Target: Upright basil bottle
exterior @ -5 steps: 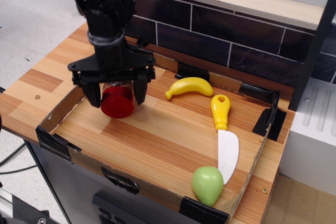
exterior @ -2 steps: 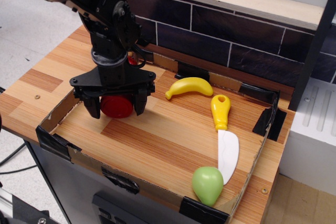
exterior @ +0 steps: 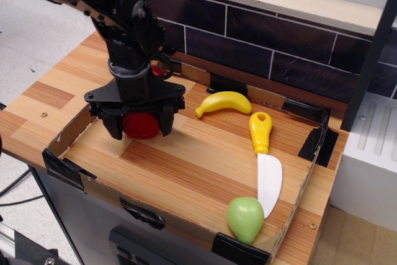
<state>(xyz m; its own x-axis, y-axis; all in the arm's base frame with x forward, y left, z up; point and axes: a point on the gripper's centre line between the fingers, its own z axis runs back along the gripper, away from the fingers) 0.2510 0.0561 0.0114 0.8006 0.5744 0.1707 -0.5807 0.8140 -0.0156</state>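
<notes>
The basil bottle (exterior: pixel 141 126) lies on its side in the left part of the cardboard tray (exterior: pixel 186 166), with its wide red cap facing the front. Its label and body are hidden behind the cap and the arm. My black gripper (exterior: pixel 140 123) has come down over it from above. One finger (exterior: pixel 113 123) stands left of the cap and the other stands right of it. The jaws are spread about as wide as the cap, close against its sides. The bottle rests on the tray floor.
A yellow toy banana (exterior: pixel 223 102) lies at the tray's back middle. A toy knife (exterior: pixel 265 162) with a yellow handle lies to the right, and a green pear (exterior: pixel 245 218) sits at the front right. A dark tiled wall (exterior: pixel 273 41) stands behind the tray.
My gripper has come down around the red cap, so its fingers now flank the cap lower on its sides. The bottle has stayed where it lay.
</notes>
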